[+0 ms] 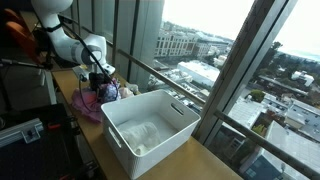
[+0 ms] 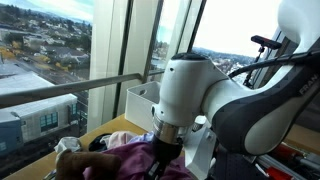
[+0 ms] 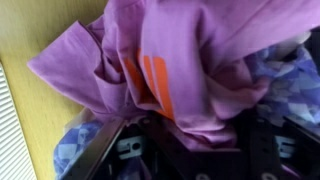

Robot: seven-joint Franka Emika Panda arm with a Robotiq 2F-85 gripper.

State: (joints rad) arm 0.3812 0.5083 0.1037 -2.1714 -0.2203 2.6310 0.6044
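In an exterior view the white arm (image 1: 70,40) reaches down from the upper left. Its jaws sit low over a purple garment (image 1: 92,106) that lies in a loose heap on the wooden bench (image 1: 205,160). The heap is at the far end of the bench, just beside a white plastic bin (image 1: 160,142) and outside it. Something pale and crumpled lies in the bin; what it is cannot be made out. A tall window (image 1: 230,50) runs along the bench.

In an exterior view taken from close by, the arm's thick white wrist (image 2: 185,90) fills the middle. The jaws below it press into the purple garment (image 2: 130,160), and the folds hide their tips. The bin (image 2: 143,100) stands behind, against the window (image 2: 60,50).

The wrist view shows the garment (image 3: 180,40) best. It is soft lilac-purple cloth, bunched and creased, with bright orange bars (image 3: 150,85) printed on it. A blue patterned cloth (image 3: 75,150) peeks out under its edges, and bare bench (image 3: 35,40) shows at the left. The dark body of the jaws crosses the bottom edge, right against the purple cloth. The jaws stand more than half open; whether they are closing, and whether they have pinched any cloth, cannot be told.
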